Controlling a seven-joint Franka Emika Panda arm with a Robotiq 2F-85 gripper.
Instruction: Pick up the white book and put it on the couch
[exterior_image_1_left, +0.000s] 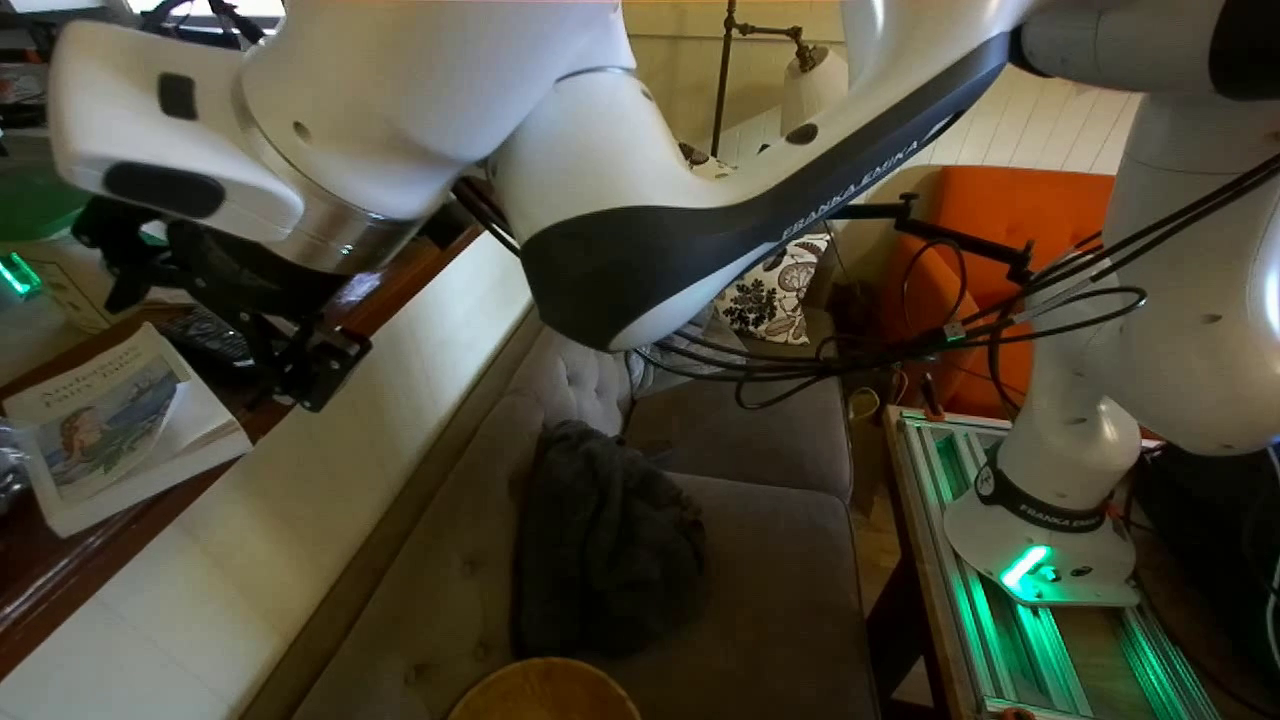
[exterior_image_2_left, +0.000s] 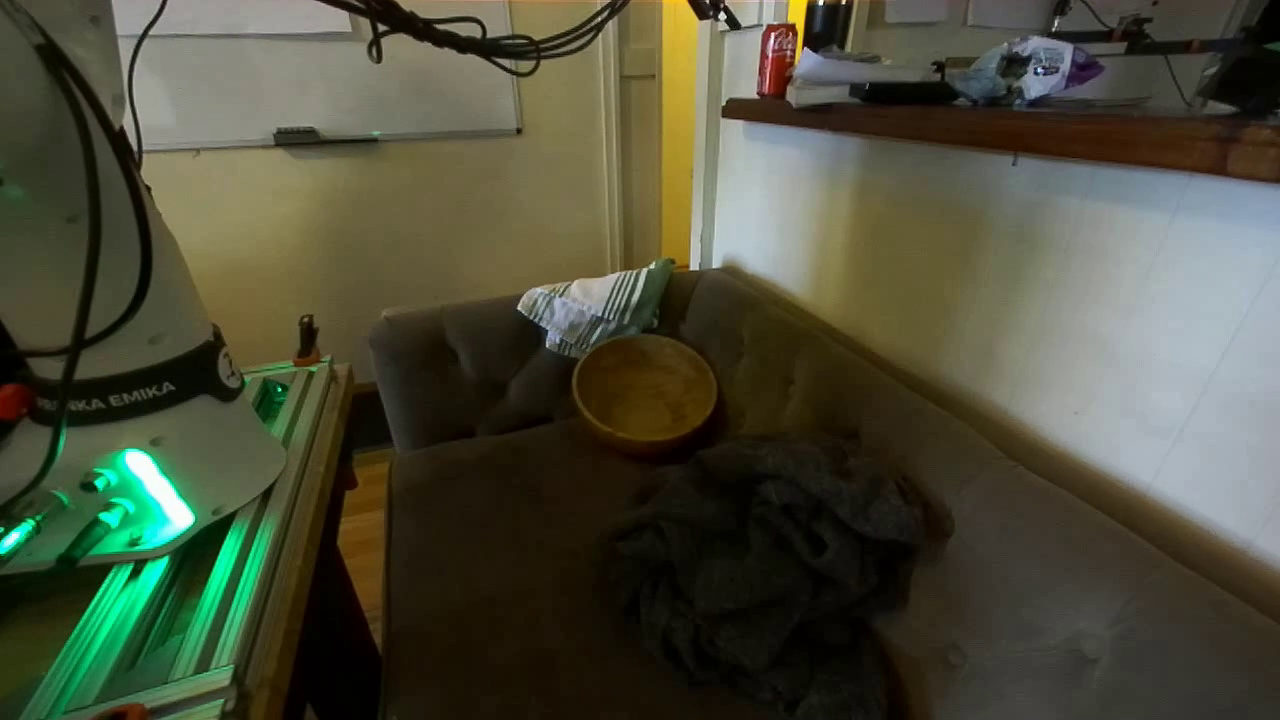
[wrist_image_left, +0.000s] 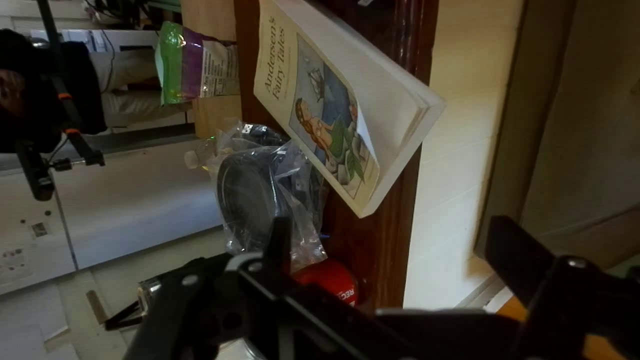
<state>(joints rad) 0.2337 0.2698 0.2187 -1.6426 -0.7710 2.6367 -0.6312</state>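
- One white book (wrist_image_left: 325, 125), titled "Andersen's Fairy Tales", lies face up on the brown wooden tabletop (wrist_image_left: 385, 270); its cover curls away from the pages along one side, and one corner comes to the tabletop's edge.
- My hand (wrist_image_left: 390, 225) hangs near the book but apart from it, spread, its two fingers (wrist_image_left: 515, 255) standing wide of each other in the wrist view.
- Beside the book lies a clear plastic bag (wrist_image_left: 300, 240) with a round black item (wrist_image_left: 245, 200) inside; I cannot tell whether bag and book touch.
- A red can (exterior_image_2_left: 777, 60) stands upright on the tabletop, and in the wrist view my own finger partly covers it.
- Below the tabletop, past a white wall panel (exterior_image_1_left: 300, 480), runs the grey-brown couch (exterior_image_1_left: 770, 560) with its tufted back, seen in both exterior views.
- On the couch I see a crumpled dark grey blanket (exterior_image_2_left: 770, 560), a wooden bowl (exterior_image_2_left: 645, 395) just beside it, a striped cloth (exterior_image_2_left: 600, 305) draped at one end and a patterned cushion (exterior_image_1_left: 775, 290) toward the other.
- Beyond the cushion sits an orange chair (exterior_image_1_left: 1020, 220), partly hidden by my arm (exterior_image_1_left: 620, 230).
- My base (exterior_image_1_left: 1050, 540) glows green on a metal frame (exterior_image_1_left: 960, 560).
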